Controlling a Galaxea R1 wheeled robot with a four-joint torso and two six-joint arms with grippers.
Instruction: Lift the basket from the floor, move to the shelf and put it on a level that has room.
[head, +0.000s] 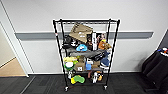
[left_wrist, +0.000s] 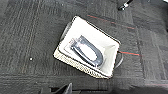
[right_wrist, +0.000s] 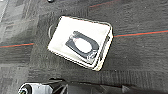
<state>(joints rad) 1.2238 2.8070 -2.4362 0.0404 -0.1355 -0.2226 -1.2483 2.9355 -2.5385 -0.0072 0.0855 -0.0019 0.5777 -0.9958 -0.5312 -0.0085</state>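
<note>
The cream wicker basket (left_wrist: 87, 51) rests on the dark carpet floor (left_wrist: 27, 37), seen from above in the left wrist view. Its white cloth lining holds a dark horseshoe-shaped object (left_wrist: 87, 51). The right wrist view also looks down on the basket (right_wrist: 80, 41) on the floor (right_wrist: 140, 55). In the head view the tall black wire shelf (head: 85, 53) stands against the pale wall. Its top level (head: 86, 21) is bare, while the lower tiers are packed with boxes, toys and bags. Dark parts of the arms sit at the edge of both wrist views, and the fingers cannot be made out.
A black-draped table (head: 156, 66) stands to the right of the shelf. A doorway onto tan wooden flooring (head: 11, 68) opens at the left. Thin red lines (right_wrist: 140, 33) cross the carpet near the basket. A small wheel (left_wrist: 122, 7) shows beyond the basket.
</note>
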